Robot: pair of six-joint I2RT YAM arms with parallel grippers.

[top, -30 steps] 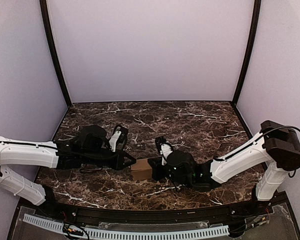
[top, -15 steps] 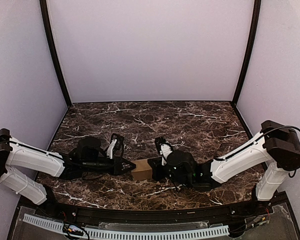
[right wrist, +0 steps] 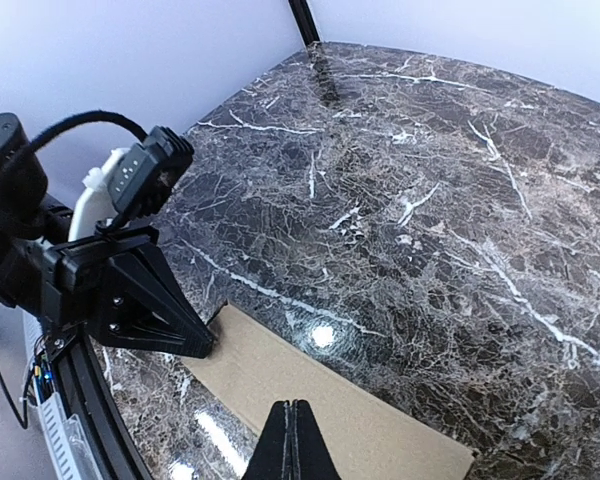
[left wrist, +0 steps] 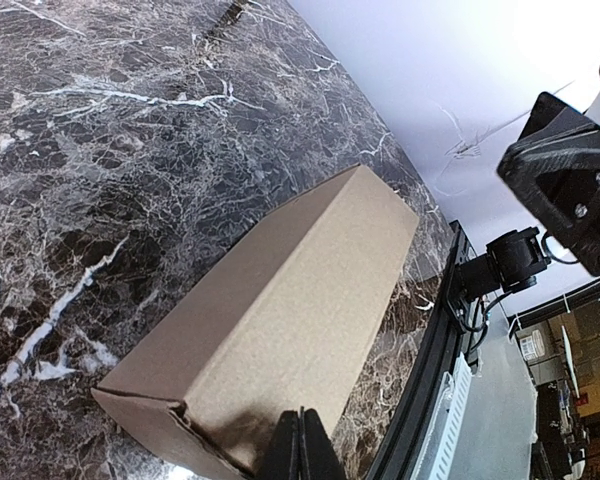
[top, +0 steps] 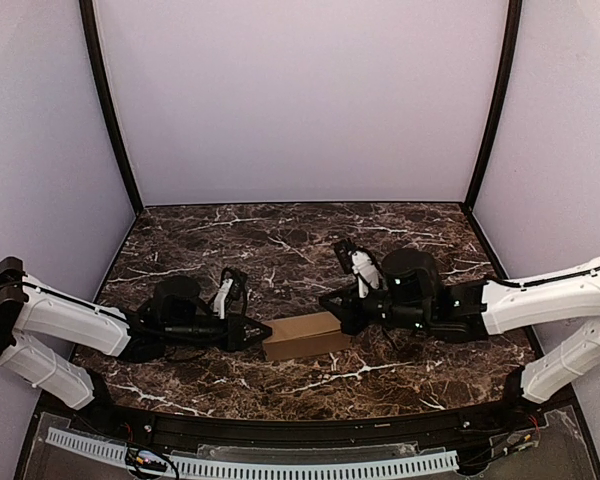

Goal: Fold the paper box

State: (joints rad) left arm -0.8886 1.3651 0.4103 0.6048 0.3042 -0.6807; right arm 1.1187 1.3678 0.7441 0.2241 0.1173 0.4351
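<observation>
Lying toward the table's (top: 430, 240) 6 o'clock edge, the folded paper box (top: 302, 336) sits between 2 grippers pinched fully together, gripping nothing: left gripper (top: 265, 331) at its 9 o'clock end, right gripper (top: 330, 300) near its 2 o'clock corner.

The left arm (top: 65, 315) and right arm (top: 540, 298) wear white shells on their long links, with black housings at the joints. The left gripper (right wrist: 204, 346) is a black, wedge-shaped body with small silver screws (right wrist: 115, 300) in its flank. Just behind the left gripper sits a white camera module (right wrist: 120, 180) with a black face, and a black cable (right wrist: 70, 125) arcs above it. Opposite the left gripper, the right gripper (right wrist: 290, 412) narrows to thin black fingers (right wrist: 282, 445).
</observation>
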